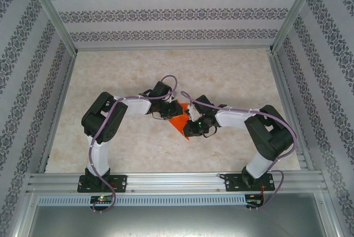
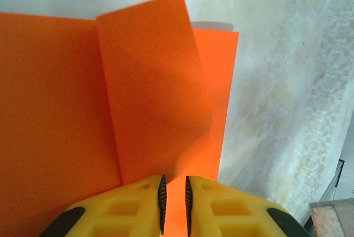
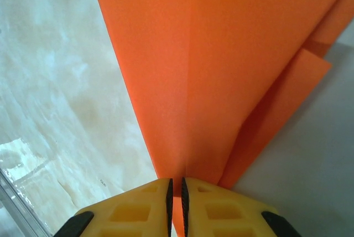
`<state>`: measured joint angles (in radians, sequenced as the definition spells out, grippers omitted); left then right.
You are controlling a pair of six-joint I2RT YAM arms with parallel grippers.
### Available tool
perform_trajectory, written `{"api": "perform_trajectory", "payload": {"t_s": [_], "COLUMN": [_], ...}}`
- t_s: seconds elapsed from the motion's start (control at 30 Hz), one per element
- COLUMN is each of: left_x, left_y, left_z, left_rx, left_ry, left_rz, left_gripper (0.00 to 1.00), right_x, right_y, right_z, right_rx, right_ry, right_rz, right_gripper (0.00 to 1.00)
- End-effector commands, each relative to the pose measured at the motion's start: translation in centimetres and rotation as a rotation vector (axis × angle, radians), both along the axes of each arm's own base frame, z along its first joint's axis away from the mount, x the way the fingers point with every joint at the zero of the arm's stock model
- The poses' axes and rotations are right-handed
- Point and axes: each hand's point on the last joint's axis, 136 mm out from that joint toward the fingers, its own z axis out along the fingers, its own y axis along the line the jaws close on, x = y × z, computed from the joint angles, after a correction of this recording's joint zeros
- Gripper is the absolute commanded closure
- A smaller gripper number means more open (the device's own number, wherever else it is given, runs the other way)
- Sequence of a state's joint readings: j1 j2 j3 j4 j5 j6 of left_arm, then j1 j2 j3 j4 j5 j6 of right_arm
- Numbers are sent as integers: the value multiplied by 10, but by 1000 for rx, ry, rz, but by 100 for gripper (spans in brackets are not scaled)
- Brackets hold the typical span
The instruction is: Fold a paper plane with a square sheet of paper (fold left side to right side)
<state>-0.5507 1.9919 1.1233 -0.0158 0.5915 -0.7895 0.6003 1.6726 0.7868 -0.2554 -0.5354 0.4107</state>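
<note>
Here's the orange sheet of paper (image 1: pixel 180 120), partly folded, sitting mid-bench between the two arms and showing as a pointed, roughly triangular shape from above. In the left wrist view the paper (image 2: pixel 55 109) has a narrow flap doubled over across it, its top corner tilted to the right. The left claw (image 2: pixel 174 184) is slightly open over the paper, and orange shows in the thin slit between its black pads. At the sheet's other side, the right claw (image 3: pixel 176 184) is slightly open at the paper (image 3: pixel 221 54) too, right where a crease runs into its jaws. From the top, left claw (image 1: pixel 167 111) and right claw (image 1: pixel 193 126) flank the sheet closely. Pale marbled bench (image 1: pixel 127 71) spreads all around.
</note>
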Motion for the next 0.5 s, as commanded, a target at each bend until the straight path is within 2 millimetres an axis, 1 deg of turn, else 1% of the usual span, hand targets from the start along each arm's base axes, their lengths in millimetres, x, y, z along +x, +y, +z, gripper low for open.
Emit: {"api": "perform_trajectory", "payload": {"t_s": [0.0,0.2,0.47], "left_x": [-26,-27,-27], "left_y": [21,22,22], "left_z": [-41,-42,-43], "left_rx": [141,144,145], "left_ry": [106,107,109], "left_rz": [5,5,4], "left_gripper": [78,78,78], "right_x": [-34,-39,-43], "right_y": [-22,-24,-22], "right_z": [-15,-14,-9], "right_rx": [-108,-111,-77], "right_ry": [96,101,103], "right_rz": [39,52,62], "right_gripper": [84,84,84]}}
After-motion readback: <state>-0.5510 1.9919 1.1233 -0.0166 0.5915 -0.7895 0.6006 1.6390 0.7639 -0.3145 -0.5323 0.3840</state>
